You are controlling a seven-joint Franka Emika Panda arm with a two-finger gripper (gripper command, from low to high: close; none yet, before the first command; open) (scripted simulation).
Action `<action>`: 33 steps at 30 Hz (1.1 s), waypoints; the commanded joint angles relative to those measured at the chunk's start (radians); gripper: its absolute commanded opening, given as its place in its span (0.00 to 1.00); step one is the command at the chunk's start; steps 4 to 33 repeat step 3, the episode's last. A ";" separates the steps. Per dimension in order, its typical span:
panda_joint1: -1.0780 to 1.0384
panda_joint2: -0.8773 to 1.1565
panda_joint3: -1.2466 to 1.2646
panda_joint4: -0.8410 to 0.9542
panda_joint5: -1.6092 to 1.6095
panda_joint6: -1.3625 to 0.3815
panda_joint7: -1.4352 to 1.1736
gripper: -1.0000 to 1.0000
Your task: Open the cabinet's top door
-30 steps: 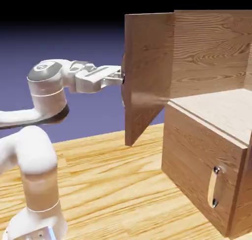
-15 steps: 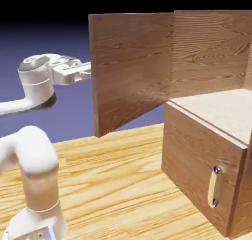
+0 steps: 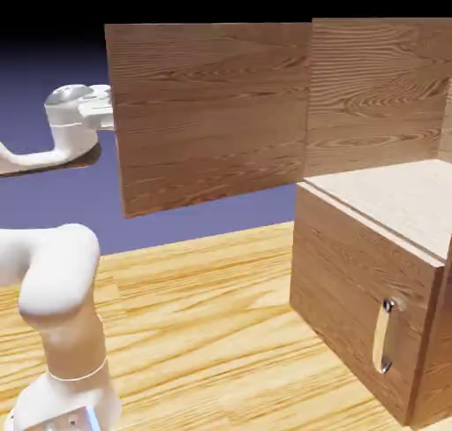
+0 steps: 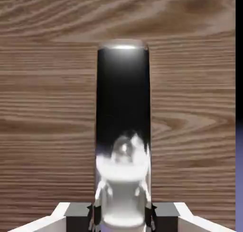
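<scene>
With the top door (image 3: 212, 111) swung far out from the cabinet (image 3: 380, 200), the gripper (image 4: 123, 212) clamped on its handle (image 4: 123, 107) should follow the hinge arc smoothly, without twisting the handle.

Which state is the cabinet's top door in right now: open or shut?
Open. The top door stands swung far out from the cabinet, exposing its interior, with the gripper shut on its handle.

pincer (image 4: 122, 216) clamped on silver handle (image 4: 123, 121), wood-grain top door (image 4: 47, 121) behind
</scene>
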 commanded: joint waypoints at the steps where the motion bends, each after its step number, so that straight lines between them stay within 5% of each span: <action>1: -0.034 0.004 0.020 0.037 0.010 -0.029 -0.004 0.00; 2: -0.061 0.007 0.035 0.066 0.018 -0.051 -0.007 0.00; 3: -0.061 0.007 0.035 0.066 0.018 -0.051 -0.007 1.00; 33: -0.061 0.007 0.035 0.066 0.018 -0.051 -0.007 1.00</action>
